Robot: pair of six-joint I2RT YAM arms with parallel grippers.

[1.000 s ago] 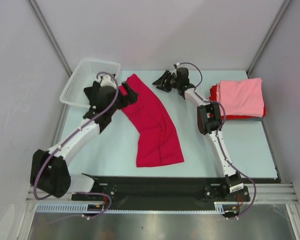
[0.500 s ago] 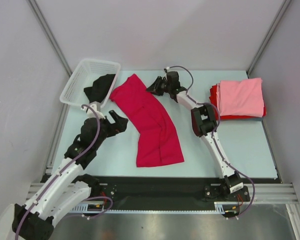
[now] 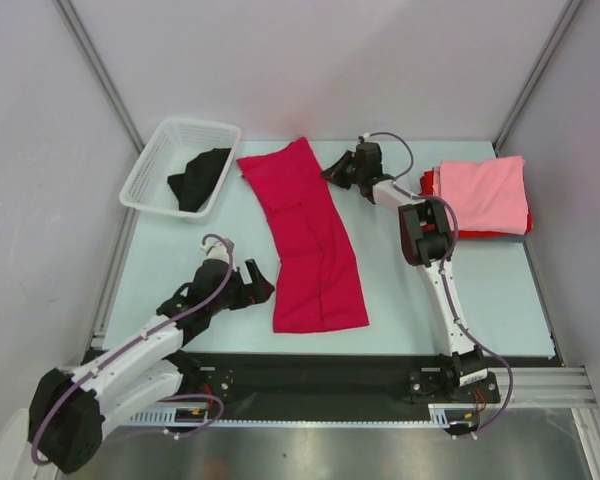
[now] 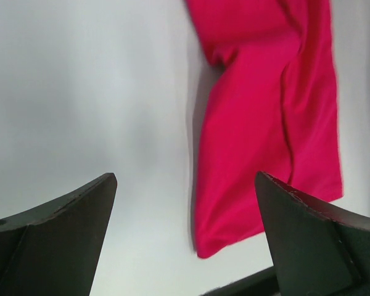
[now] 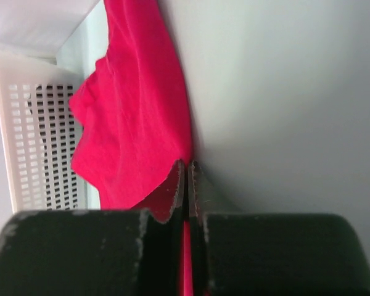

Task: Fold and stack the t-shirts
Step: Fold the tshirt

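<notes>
Right hand [image 5: 186,174] pinches crimson t-shirt [image 3: 315,240] at its far edge, probably to fold it; left hand [image 4: 185,180] spread near the bottom corner.

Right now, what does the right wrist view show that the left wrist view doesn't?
Right wrist only: the right end effector shut on an edge of the crimson t-shirt, with the white basket beyond it. Left wrist only: the left end effector open and empty above the table, and one end of the shirt lying flat. Both: the same crimson t-shirt on the pale table.
</notes>
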